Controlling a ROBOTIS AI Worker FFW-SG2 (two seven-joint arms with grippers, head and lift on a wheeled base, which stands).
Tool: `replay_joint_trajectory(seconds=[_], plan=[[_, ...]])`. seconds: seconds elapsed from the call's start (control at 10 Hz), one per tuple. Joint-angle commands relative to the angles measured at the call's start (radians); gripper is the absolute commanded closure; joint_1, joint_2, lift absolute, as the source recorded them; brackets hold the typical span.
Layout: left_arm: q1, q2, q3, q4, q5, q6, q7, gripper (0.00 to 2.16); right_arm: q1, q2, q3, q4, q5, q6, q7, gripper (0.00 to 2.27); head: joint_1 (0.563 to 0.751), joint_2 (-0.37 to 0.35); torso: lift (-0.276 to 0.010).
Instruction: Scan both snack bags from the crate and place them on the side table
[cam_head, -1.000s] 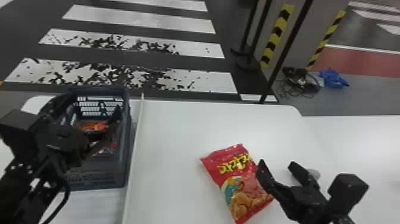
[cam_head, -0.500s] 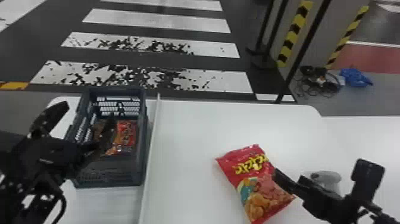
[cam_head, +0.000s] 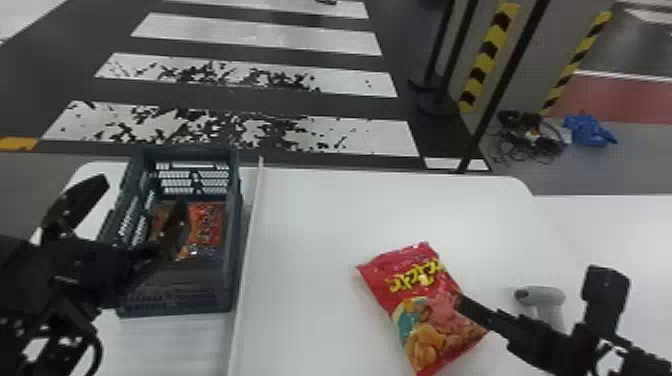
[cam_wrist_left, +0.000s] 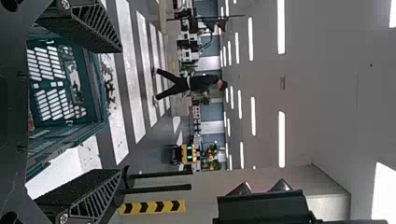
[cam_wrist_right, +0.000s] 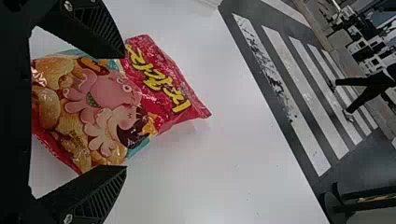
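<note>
**Beware a caught rim and a skidding bag**

Find the red snack bag (cam_head: 420, 305) lying on the bench (cam_head: 310, 250), between the widely parted, unclamped fingers of the right hand (cam_wrist_right: 123, 111). Spot the orange-red packet (cam_head: 207, 225) inside the crate (cam_head: 175, 295), near the left hand (cam_wrist_left: 123, 110), spread wide and empty. Descend off line there and risk snagging the rim; pinch the puffed film too shallowly and perhaps nudge it toward the scanner (cam_head: 547, 295).

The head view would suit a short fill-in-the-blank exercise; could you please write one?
The snack bag outside the crate has yellow lettering on a ____ background. The crate stands on the robot's ____ side. The fingers of the left end effector are not shut but ____.
Missing words: red; left; open.
</note>
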Motion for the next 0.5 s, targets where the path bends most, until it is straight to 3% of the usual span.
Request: replay_joint_trajectory(seconds=[0.0, 0.4], plan=[[0.0, 0.0, -0.001, 0.002, 0.004, 0.0, -0.003, 0.08, -0.012, 0.001, 0.005, 0.046, 0.031, -0.001, 0.011, 0.08, 0.695, -0.144, -0.098], [0.0, 0.0, -0.002, 0.009, 0.003, 0.0, -0.003, 0.08, -0.026, 0.001, -0.01, 0.085, 0.075, -0.01, 0.029, 0.08, 0.695, -0.158, -0.098]])
